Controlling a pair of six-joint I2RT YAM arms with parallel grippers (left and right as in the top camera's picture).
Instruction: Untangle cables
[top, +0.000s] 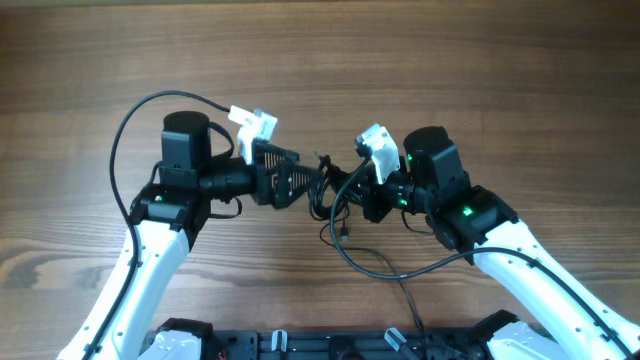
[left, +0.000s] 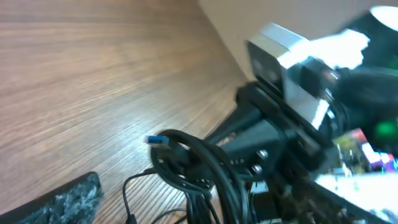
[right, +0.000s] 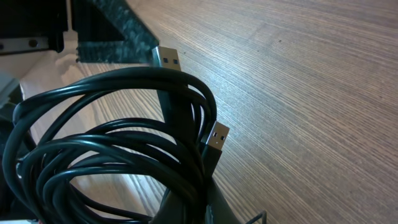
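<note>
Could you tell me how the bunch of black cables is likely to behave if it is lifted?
The cables would probably sag and swing, since they are thin and lie in loose loops. They seem light, so they would likely trail rather than resist. The overlapping loops may snag, and the metal plugs could catch on a strand.

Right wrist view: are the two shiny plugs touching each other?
Apart. The right wrist view shows the upper plug and the lower plug clearly separated, with a black cable loop passing between them.
</note>
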